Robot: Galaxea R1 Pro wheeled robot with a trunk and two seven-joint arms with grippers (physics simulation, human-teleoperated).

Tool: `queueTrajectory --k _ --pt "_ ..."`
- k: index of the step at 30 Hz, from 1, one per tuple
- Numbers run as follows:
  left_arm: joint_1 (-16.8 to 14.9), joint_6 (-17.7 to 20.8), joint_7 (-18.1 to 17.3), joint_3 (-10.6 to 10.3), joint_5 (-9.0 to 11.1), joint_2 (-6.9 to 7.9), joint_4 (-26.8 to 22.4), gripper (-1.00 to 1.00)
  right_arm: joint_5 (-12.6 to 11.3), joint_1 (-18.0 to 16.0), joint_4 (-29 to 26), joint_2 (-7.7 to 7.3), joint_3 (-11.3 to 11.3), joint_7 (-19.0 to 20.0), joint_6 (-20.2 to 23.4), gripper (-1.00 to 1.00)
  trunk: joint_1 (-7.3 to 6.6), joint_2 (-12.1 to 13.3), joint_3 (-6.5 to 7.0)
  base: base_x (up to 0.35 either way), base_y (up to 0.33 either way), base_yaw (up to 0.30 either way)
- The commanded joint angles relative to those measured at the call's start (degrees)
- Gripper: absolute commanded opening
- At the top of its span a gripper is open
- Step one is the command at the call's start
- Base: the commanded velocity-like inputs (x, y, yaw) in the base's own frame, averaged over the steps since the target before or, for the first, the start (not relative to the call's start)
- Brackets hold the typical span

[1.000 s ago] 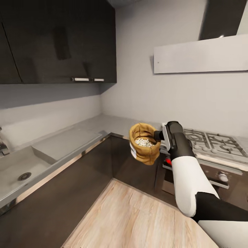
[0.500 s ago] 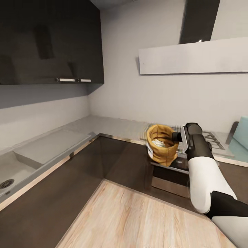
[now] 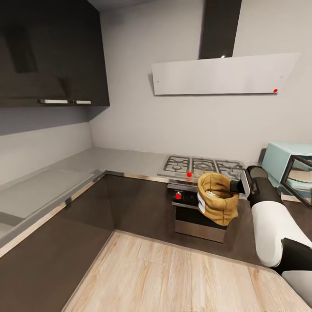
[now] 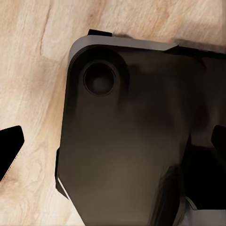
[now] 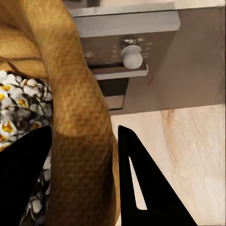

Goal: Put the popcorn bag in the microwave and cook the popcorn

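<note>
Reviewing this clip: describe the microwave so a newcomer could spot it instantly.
Start at the steel gas hob on the countertop and look toward the picture's right edge. The microwave is the pale mint-blue box there, dark glass door ajar, the one pastel thing among grey and black.

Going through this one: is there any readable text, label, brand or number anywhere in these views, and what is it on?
No readable text in any view.
popcorn bag, held at its rim by the right gripper: a small white patch on its side, too small to read.
microwave: no legible marking.
gas hob: red dots on its front, no lettering.
range hood: one red dot, no lettering.
</note>
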Motion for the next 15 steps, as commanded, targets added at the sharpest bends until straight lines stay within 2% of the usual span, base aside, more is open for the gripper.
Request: queueTrajectory --k 1,2,4,6,15 --pt "-0.02 -0.17 -0.01 0.11 0.39 -0.01 -0.01 1.0 -0.29 -0.05 0.04 -0.38 -0.18 -0.1 0.16 -1.0 0.0 -0.04 -0.04 0.0 0.0 -0.283" --pt "-0.02 -0.15 0.01 0.11 0.39 -0.01 -0.03 1.0 -0.29 -0.05 0.05 -0.53 -0.67 0.02 0.16 -1.0 0.0 -0.04 -0.01 0.0 0.0 -0.283" --pt "-0.02 -0.14 0.07 0.11 0.45 -0.01 0.01 1.0 -0.26 -0.05 0.07 -0.66 -3.33 0.12 0.16 -1.0 0.0 -0.04 0.04 0.0 0.0 -0.283" --pt "-0.02 -0.13 0.08 0.11 0.47 -0.01 -0.02 1.0 -0.15 -0.05 0.06 -0.68 -4.35 0.14 0.16 -1.0 0.0 -0.04 0.09 0.0 0.0 -0.283" --pt "-0.01 -0.13 0.08 0.11 0.48 0.02 -0.04 1.0 -0.13 -0.05 0.61 -0.8 -4.8 -0.26 0.16 -1.0 0.0 -0.04 0.34 0.0 0.0 -0.283"
